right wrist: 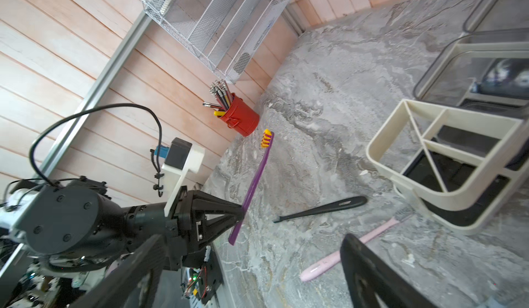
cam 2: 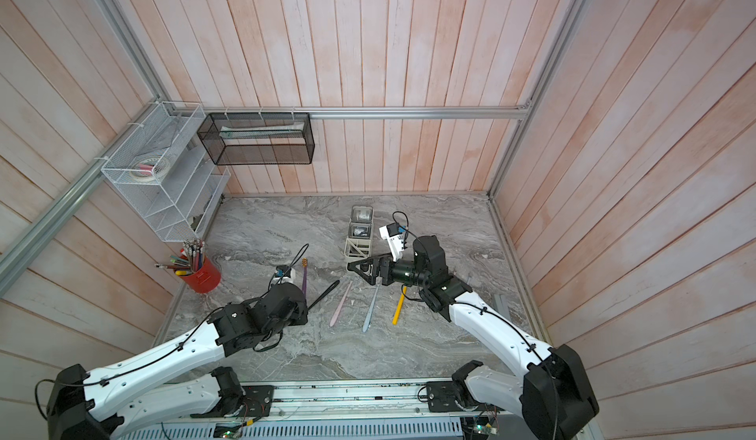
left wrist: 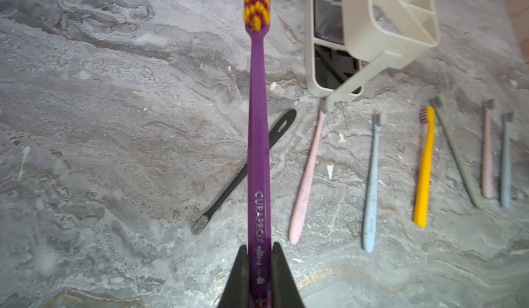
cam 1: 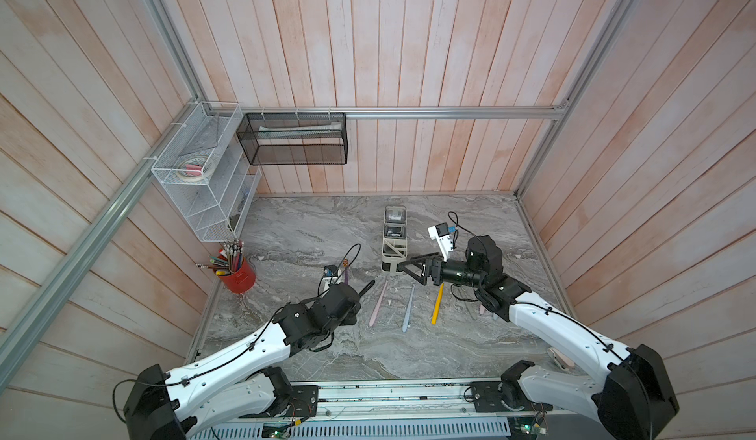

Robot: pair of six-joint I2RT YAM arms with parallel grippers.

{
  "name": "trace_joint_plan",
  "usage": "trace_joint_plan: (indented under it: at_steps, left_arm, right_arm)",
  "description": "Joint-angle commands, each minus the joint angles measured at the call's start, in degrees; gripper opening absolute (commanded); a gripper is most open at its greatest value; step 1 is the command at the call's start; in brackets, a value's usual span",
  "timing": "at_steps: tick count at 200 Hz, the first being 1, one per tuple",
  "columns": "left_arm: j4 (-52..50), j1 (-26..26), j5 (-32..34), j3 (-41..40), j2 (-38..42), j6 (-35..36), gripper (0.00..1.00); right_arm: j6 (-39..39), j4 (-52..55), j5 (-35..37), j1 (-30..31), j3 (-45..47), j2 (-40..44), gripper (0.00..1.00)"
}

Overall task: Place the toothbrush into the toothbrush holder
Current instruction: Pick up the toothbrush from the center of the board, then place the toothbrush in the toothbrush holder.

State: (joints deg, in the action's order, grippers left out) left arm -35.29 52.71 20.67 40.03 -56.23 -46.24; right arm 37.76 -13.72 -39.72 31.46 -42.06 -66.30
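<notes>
Purple plastic toothbrush (left wrist: 259,149): tail clamped by left fingers (left wrist: 239,275); shaft pointed twelve o'clock; cream compartmented plastic toothbrush holder (left wrist: 369,34) sat at two o'clock; right fingers (right wrist: 369,272) gaped, empty.

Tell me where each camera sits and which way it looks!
Top views: high above the robot's base, looking down on the grey marble table; both white-and-black arms and the open right gripper show.
Left wrist: on the left arm, looking along the shut left gripper and the purple plastic toothbrush it holds; only the gripper's tips show.
Right wrist: on the right arm, looking across the table at the left gripper; its own black fingers show.
Shared: both wrist views show the cream-white plastic toothbrush holder and the purple toothbrush.
</notes>
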Motion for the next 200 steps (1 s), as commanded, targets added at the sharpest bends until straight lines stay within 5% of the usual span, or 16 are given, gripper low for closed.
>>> trace_joint_plan:
  at_steps: [1,85,200]
  left_arm:
    - [4.3,1.5,1.3,-1.8,3.0,2.2,0.00]
    - [12.0,6.4,1.3,-1.3,0.2,8.1,0.00]
    - [11.3,15.0,8.0,6.3,-5.1,5.2,0.00]
  right_arm:
    - [6.0,-6.2,-5.8,-1.2,0.4,0.9,0.96]
    - [11.4,-15.6,-8.1,3.3,2.2,-6.1,0.94]
    - [6.9,-11.2,6.0,7.9,-1.4,-12.2,0.85]
